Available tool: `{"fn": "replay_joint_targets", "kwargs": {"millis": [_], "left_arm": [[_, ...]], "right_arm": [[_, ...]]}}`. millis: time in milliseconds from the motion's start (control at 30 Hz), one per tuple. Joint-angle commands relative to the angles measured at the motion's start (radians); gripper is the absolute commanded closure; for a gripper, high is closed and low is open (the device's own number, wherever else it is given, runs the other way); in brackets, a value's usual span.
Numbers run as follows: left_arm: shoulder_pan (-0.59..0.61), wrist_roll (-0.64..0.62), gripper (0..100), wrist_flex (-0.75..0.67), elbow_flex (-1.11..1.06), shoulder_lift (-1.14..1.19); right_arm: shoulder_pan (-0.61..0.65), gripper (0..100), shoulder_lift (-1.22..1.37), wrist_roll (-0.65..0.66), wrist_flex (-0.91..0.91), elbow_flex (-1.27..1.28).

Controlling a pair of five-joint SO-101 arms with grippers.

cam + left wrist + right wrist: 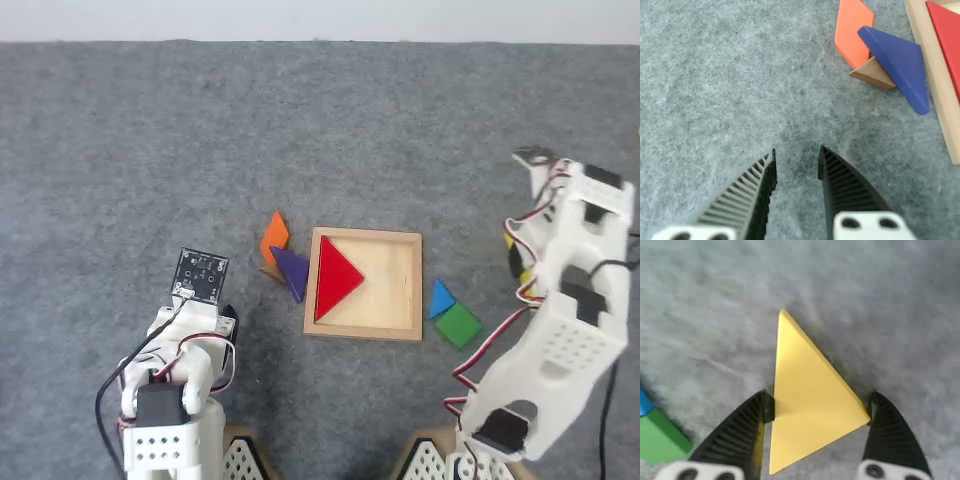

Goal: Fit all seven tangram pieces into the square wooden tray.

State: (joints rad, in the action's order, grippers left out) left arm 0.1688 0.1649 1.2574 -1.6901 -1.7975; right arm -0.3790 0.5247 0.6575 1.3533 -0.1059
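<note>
One of seven is home: the red triangle point(335, 277) lies in the tray point(365, 233). The right claw point(820, 397) grips the yellow triangle point(800, 365) by its edges, with the green square point(459, 324) and light blue triangle point(440, 298) near it. The left claw point(797, 148) hangs part open and empty. Ahead of it wait three more: the orange piece point(850, 27), dark blue triangle point(900, 60) and brown triangle point(872, 75).

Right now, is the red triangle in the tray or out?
In. The red triangle lies flat on the floor of the wooden tray, wholly inside its rim.
</note>
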Motion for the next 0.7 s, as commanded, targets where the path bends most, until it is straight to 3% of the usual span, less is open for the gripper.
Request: {"fn": "replay_joint_targets", "kwargs": {"millis": [0, 300, 667], "left_arm": [[0.005, 0.012, 87, 0.003, 0.007, -0.015], [0.005, 0.012, 87, 0.003, 0.007, -0.015], [0.005, 0.012, 87, 0.003, 0.007, -0.015]], "right_arm": [[-0.047, 81.6, -0.07, -0.083, 0.039, -0.081], [0.045, 81.6, -0.07, -0.201, 0.323, -0.336], [0.325, 81.6, -0.082, -0.376, 0.352, -0.333]]}}
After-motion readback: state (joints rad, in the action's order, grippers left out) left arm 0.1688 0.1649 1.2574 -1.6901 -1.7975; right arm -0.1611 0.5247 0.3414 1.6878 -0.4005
